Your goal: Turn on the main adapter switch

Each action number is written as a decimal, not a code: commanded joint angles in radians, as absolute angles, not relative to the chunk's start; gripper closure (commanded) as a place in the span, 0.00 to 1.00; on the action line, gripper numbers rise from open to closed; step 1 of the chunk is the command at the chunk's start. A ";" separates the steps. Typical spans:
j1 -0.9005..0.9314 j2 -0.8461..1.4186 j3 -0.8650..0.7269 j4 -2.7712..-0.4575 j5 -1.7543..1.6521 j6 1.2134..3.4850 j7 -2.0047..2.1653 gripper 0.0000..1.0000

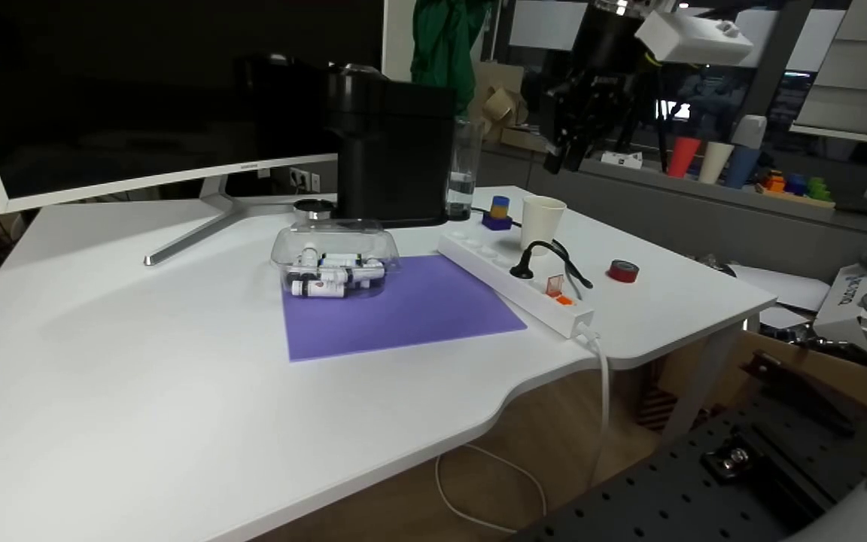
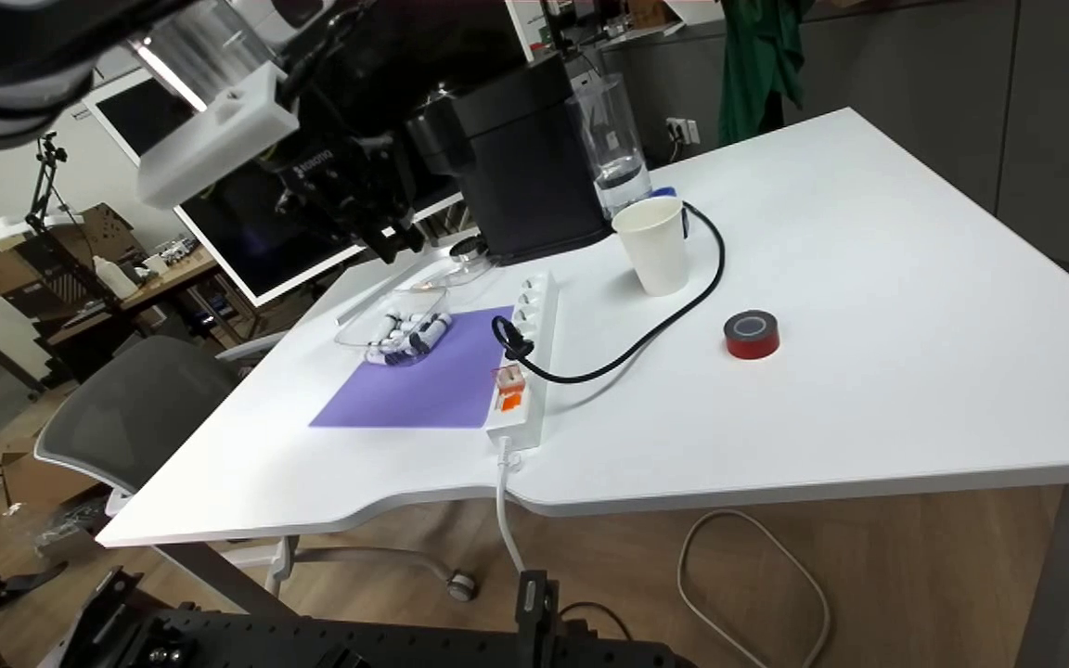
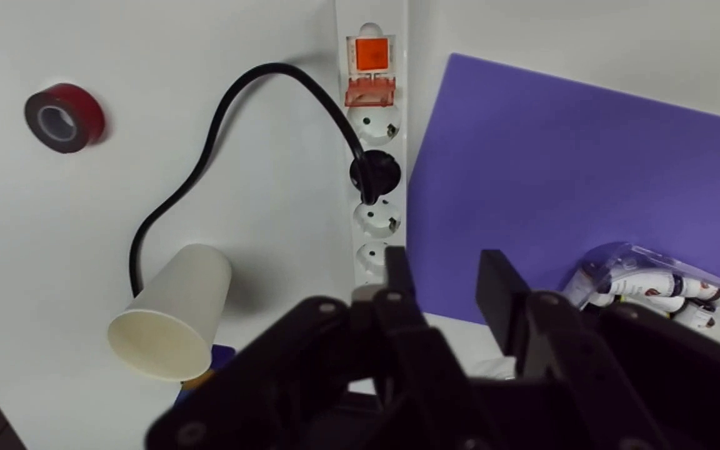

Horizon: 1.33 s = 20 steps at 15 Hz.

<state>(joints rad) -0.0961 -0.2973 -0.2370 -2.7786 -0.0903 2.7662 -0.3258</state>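
The gripper point(image 3: 444, 270) hung in the air, well above the table point(image 2: 915, 306) in both exterior views. Its fingers point(image 3: 398, 270) stood apart with a clear gap, and they had hold of nothing. In the wrist view the white power strip point(image 3: 374, 125) ran lengthwise just to the left of that gap, and one finger hid part of its socket end. The orange switch point(image 3: 372, 54) was set into the strip's opposite end, well apart from the fingertips and touched by neither. A see-through red flap point(image 3: 370, 92) stood raised beside the switch; whether the switch was on could not be told. Between the switch and the fingers, in that same view, a black plug point(image 3: 385, 172) sat in the strip, its cord point(image 3: 272, 67) curving away over the table toward a paper cup point(image 3: 194, 287). A white cable point(image 1: 604, 399) left the strip at the switch end and dropped over the table edge in both exterior views. The strip lay just beside a purple sheet point(image 3: 560, 187), with a roll of red tape point(image 3: 82, 115) on its other side.
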 commanded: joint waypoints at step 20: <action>-0.139 -0.007 -0.282 -2.619 0.073 2.704 -0.521 1.00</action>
